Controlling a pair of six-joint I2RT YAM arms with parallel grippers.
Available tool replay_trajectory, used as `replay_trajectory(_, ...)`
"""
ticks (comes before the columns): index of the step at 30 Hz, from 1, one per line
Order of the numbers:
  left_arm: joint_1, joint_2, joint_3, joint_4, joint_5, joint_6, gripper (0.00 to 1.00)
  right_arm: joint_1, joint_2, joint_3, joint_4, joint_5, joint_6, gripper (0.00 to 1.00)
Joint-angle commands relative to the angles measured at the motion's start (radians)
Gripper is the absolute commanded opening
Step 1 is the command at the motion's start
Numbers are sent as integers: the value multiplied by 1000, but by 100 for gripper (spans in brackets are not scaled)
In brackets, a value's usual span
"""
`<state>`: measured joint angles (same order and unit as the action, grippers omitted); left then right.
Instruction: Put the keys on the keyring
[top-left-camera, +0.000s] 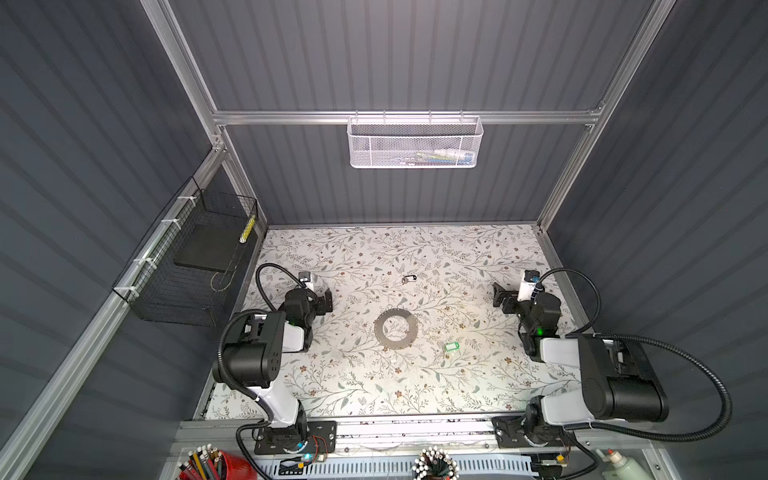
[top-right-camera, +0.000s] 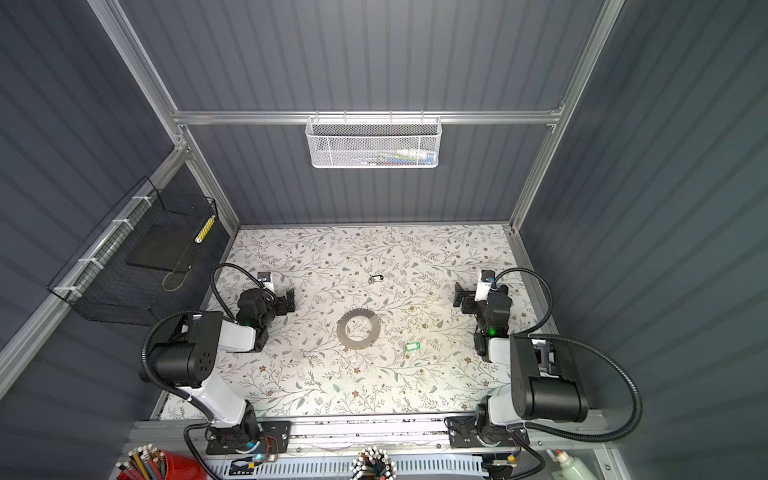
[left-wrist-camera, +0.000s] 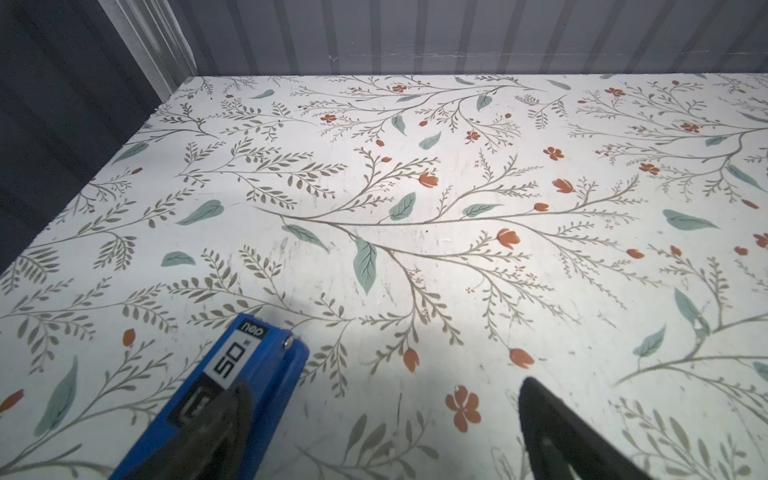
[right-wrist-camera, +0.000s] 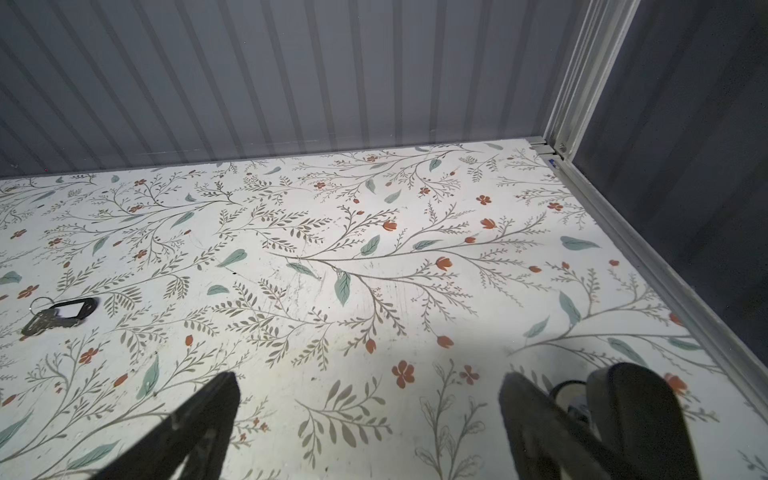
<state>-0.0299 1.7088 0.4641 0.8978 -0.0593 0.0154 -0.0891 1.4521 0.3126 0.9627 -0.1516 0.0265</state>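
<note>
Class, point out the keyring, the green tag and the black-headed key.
keyring (top-left-camera: 379, 330), in a top view, on its band.
green tag (top-left-camera: 450, 346), in a top view, its centre.
black-headed key (right-wrist-camera: 79, 309), right wrist view, its head.

Both top views are lit from overhead: the floral tabletop (top-left-camera: 478, 374) is bright, with a mild glare patch near its front edge, while the grey walls (top-left-camera: 83, 166) are dim. Wide-angle perspective splays the walls outward. In both wrist views the near fingers (right-wrist-camera: 187, 432) are dark and out of focus, and soft shadows lie ahead of them.
</note>
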Motion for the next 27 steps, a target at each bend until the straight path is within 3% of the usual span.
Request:
replay_trajectory(1,-4,8,13,3,-7,4,100,0,6,13,10,11,9,99)
replay_trajectory(27,-4,5,5,14,-2,4,100,-3,3,-5,39,24,16,99)
